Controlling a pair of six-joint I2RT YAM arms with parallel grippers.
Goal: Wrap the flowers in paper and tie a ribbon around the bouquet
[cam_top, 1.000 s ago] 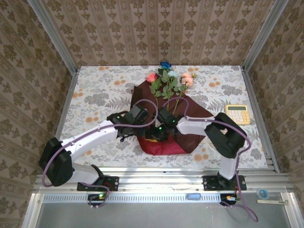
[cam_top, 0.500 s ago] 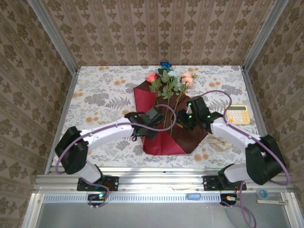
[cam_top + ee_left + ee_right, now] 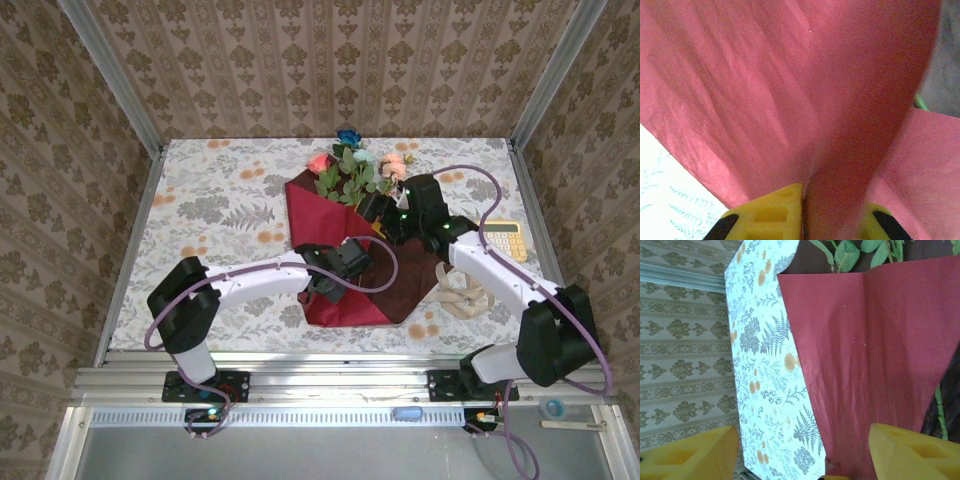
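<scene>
My left arm [image 3: 255, 278] and right arm [image 3: 500, 278] are smooth white tubes between chunky black joints [image 3: 180, 312]. A thin purple cable [image 3: 468, 168] loops along each. The fingers [image 3: 767, 215] are bright yellow plastic, blocky, with moulded hollows and black backing. Tiny green lights [image 3: 403, 214] glow near my wrists.

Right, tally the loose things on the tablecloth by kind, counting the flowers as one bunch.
flower bunch: 1
red paper sheet: 1
beige ribbon: 1
yellow calculator: 1
Total: 4
</scene>
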